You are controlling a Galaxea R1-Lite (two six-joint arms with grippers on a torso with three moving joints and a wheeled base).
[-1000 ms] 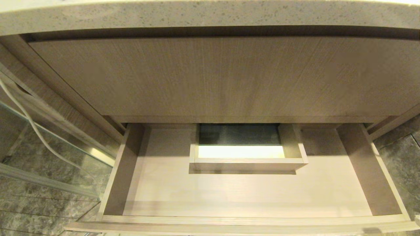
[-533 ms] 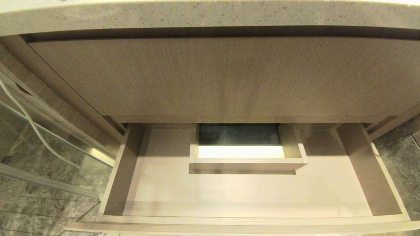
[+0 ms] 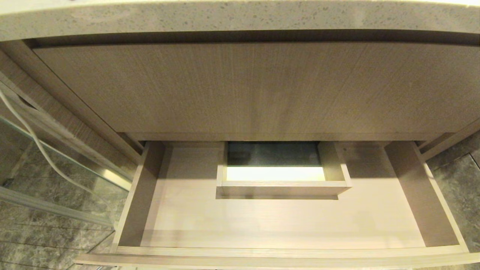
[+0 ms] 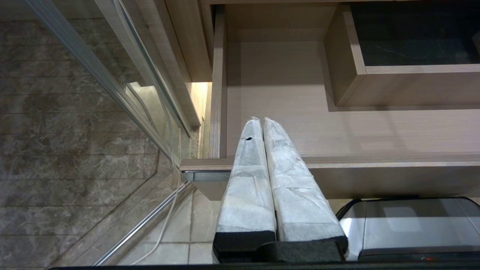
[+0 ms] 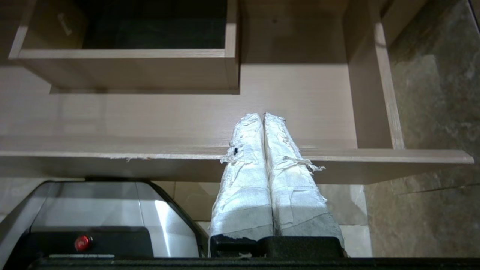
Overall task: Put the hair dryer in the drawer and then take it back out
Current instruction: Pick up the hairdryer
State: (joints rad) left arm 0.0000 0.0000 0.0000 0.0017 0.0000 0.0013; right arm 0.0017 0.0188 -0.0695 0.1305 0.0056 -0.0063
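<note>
While both hands (image 4: pixel 261 122) (image 5: pixel 262 116) stay clenched, the drawer (image 3: pixel 285 251) lies pulled out, long axis left-right

The counter top (image 3: pixel 240 17) above the drawer (image 3: pixel 285 221) is cut off along the head view's upper edge, so what lies on it stays out of sight. A white cord (image 3: pixel 35 144) at the left runs off that view's left edge, both ends unseen. In both wrist views the robot's own silver-and-black base by the drawer front is only partly shown.
</note>
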